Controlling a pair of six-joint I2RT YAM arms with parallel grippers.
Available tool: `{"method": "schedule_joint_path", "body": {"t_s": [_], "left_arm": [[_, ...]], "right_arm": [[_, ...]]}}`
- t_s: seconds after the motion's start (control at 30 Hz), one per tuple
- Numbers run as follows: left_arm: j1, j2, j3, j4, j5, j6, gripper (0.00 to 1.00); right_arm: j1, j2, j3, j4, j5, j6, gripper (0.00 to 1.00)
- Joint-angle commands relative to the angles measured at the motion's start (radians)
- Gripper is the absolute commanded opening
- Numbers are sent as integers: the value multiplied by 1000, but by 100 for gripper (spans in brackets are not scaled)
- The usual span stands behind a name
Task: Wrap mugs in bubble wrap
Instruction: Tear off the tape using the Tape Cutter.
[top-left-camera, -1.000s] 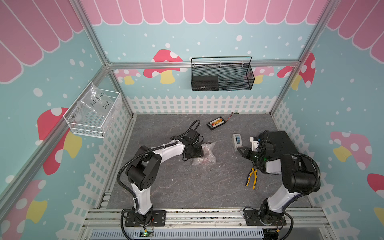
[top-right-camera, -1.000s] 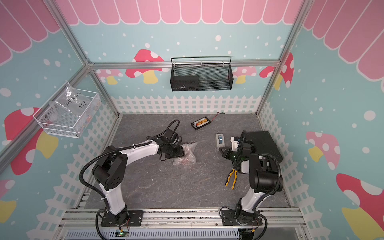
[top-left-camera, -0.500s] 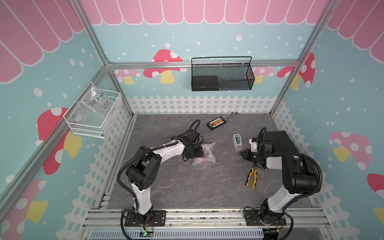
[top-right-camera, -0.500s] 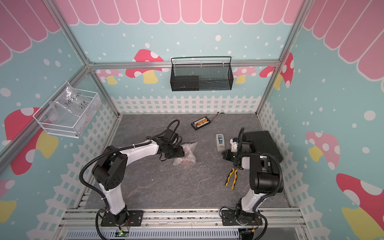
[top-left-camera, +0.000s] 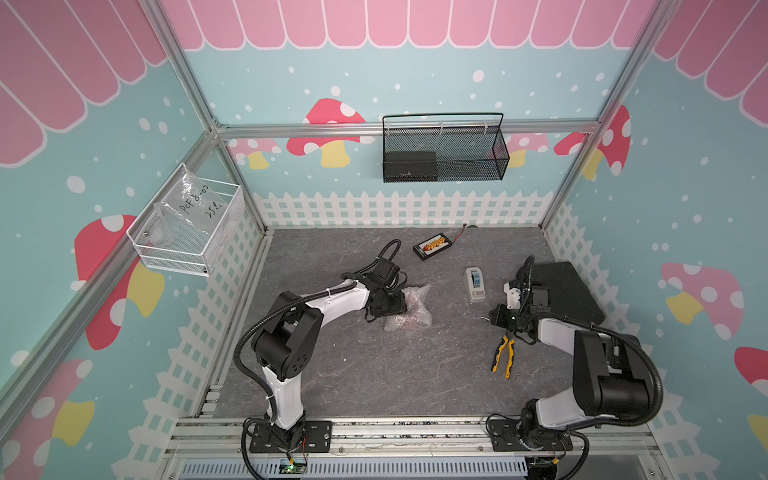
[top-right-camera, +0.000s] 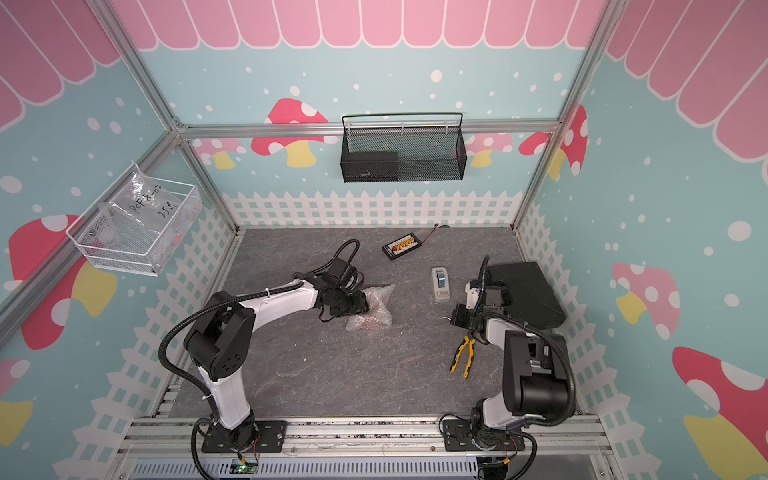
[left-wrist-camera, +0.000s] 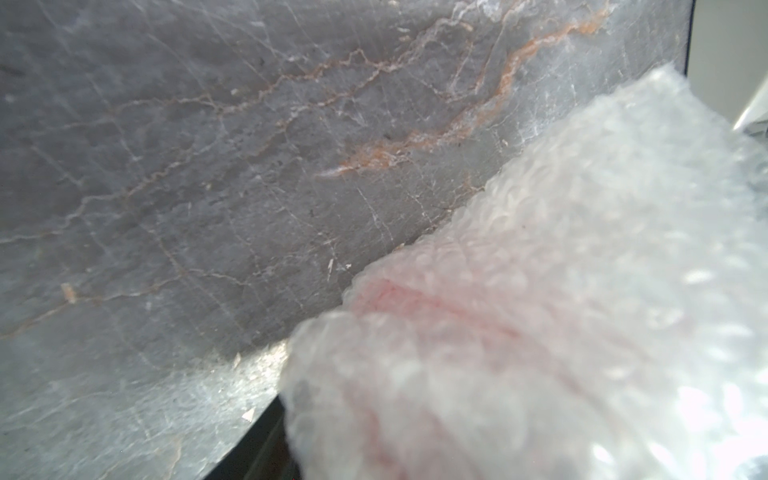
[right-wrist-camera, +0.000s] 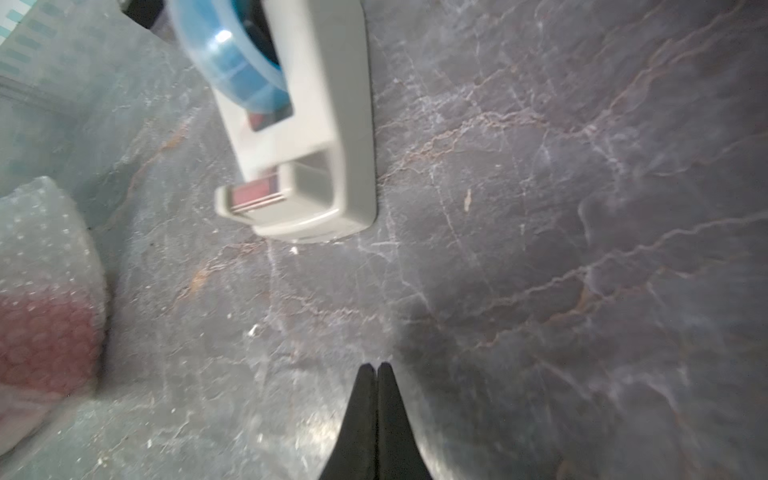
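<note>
Bubble wrap (top-left-camera: 409, 309) round red mug (right-wrist-camera: 41, 336) unmoved; left jaws there, state unclear; right jaws pressed together, nearer pliers (top-left-camera: 503, 357).

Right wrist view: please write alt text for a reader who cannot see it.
The shut right gripper points over a marbled table toward a tape dispenser holding a blue roll. Nearby lies bubble wrap with red showing through.

Up close we're looking at the bubble wrap (left-wrist-camera: 582, 257) bunched across the grey, orange-veined counter (left-wrist-camera: 208, 187), with a soft red blur of the mug (left-wrist-camera: 436, 303) showing through its blurred bubbles.
</note>
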Motion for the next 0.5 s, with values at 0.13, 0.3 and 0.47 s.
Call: {"method": "schedule_joint_path", "body": {"t_s": [0.13, 0.3, 0.47], "left_arm": [[-3, 11, 26, -18, 8, 12, 59], [-2, 5, 22, -9, 11, 21, 59], [-3, 9, 26, 3, 13, 26, 58]], "right_arm": [[185, -241, 90, -159, 54, -84, 0], [380, -350, 170, -261, 102, -85, 0], [533, -399, 227, -348, 154, -76, 0]]}}
